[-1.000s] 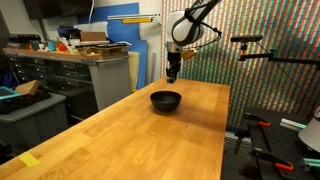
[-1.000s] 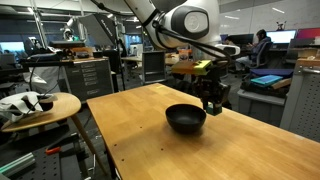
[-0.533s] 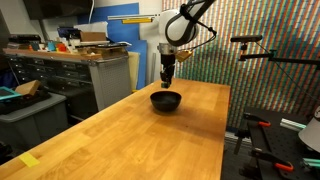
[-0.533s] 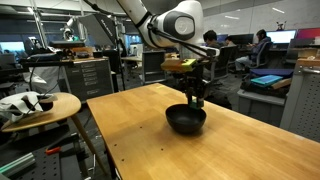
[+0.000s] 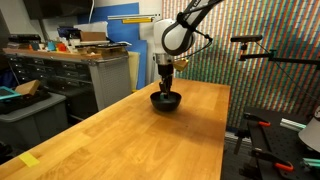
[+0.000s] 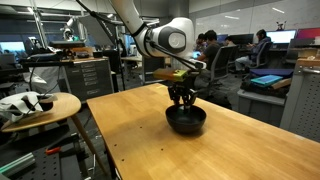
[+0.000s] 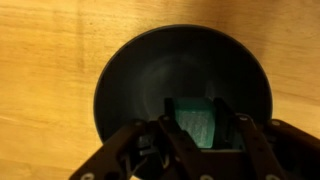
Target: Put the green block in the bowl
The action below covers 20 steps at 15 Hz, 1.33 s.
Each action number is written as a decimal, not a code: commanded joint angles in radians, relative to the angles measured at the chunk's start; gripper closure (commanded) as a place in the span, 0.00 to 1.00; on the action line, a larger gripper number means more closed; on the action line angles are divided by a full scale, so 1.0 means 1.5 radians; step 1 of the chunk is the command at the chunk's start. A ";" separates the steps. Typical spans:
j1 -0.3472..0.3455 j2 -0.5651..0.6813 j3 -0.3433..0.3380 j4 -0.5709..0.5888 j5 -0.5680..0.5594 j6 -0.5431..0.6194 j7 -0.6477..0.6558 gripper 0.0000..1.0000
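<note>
gripper (image 5: 166,89) now above bowl (image 5: 173,103), wrist-view green block (image 7: 195,125)

Open wood table (image 5: 120,135) all round bowl (image 6: 186,122) (rim the only obstacle nr claw (image 7: 203,130)).

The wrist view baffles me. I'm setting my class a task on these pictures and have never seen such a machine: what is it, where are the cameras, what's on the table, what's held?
The machine is a single robot arm ending in a two-fingered gripper. Two pictures come from cameras standing in the room, looking at the wooden table from different places. The third comes from a camera on the arm's wrist, looking down past the fingers. On the table stands a black bowl. The gripper hangs over it, pinching a small green block.
</note>
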State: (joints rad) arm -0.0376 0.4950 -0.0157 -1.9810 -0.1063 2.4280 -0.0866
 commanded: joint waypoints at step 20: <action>-0.009 -0.052 -0.049 0.000 -0.020 -0.019 -0.008 0.00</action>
State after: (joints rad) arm -0.0453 0.4697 -0.0796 -1.9881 -0.1143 2.4743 -0.0979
